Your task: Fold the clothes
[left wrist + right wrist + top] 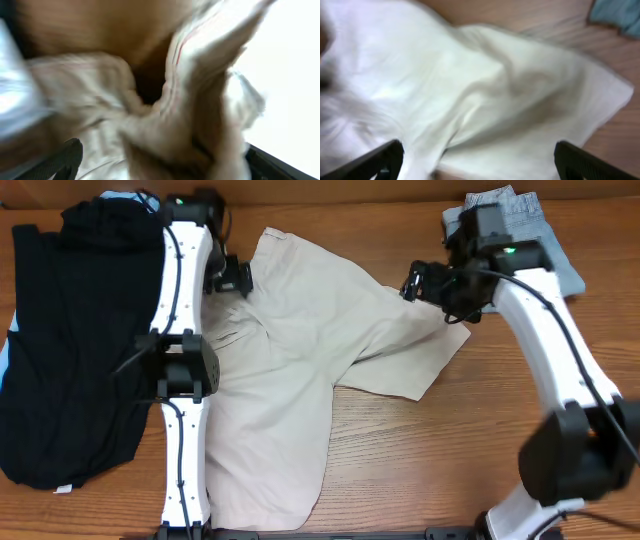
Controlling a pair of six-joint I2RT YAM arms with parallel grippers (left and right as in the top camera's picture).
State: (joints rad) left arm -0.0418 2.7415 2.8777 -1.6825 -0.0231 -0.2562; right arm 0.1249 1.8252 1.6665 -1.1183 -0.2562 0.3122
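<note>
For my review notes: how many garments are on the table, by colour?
Cream-beige shorts: 1
Black garment: 1
Light-blue denim shorts: 1
Total: 3
A pale blue sliver shows at the black garment's edge; I cannot tell whether it is a separate item.

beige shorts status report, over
Left claw open at the waistband end. Right claw open over the far leg. Beige shorts spread out, not folded. Black garment and denim shorts off to the sides.
</note>
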